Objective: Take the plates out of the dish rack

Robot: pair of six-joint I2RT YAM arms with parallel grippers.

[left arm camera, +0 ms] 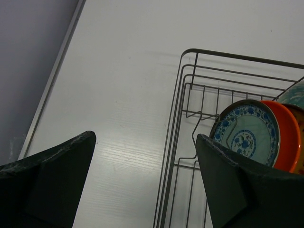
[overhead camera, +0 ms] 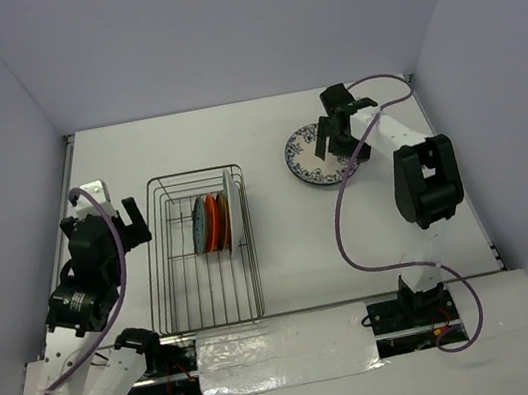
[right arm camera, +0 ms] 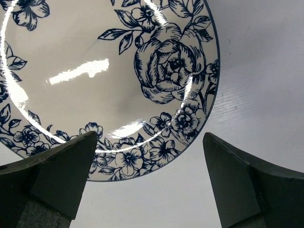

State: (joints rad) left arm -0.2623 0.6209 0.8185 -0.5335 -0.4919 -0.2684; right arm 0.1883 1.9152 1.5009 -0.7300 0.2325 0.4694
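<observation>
The grey wire dish rack point(overhead camera: 176, 263) stands left of centre and holds several upright plates point(overhead camera: 213, 222), blue-patterned, orange and white. In the left wrist view the rack point(left arm camera: 183, 142) holds a teal-and-blue patterned plate point(left arm camera: 247, 135) in front of an orange one point(left arm camera: 287, 137). My left gripper point(overhead camera: 125, 224) is open and empty just left of the rack. A white plate with a blue floral rim point(overhead camera: 310, 156) lies flat on the table at the back right, close up in the right wrist view point(right arm camera: 104, 71). My right gripper point(overhead camera: 332, 132) is open above its near edge, holding nothing.
White walls enclose the white table point(overhead camera: 371, 230) on three sides. A purple cable point(overhead camera: 343, 235) loops from the right arm across the table. The arm bases and foil-covered strip point(overhead camera: 280, 352) sit at the near edge.
</observation>
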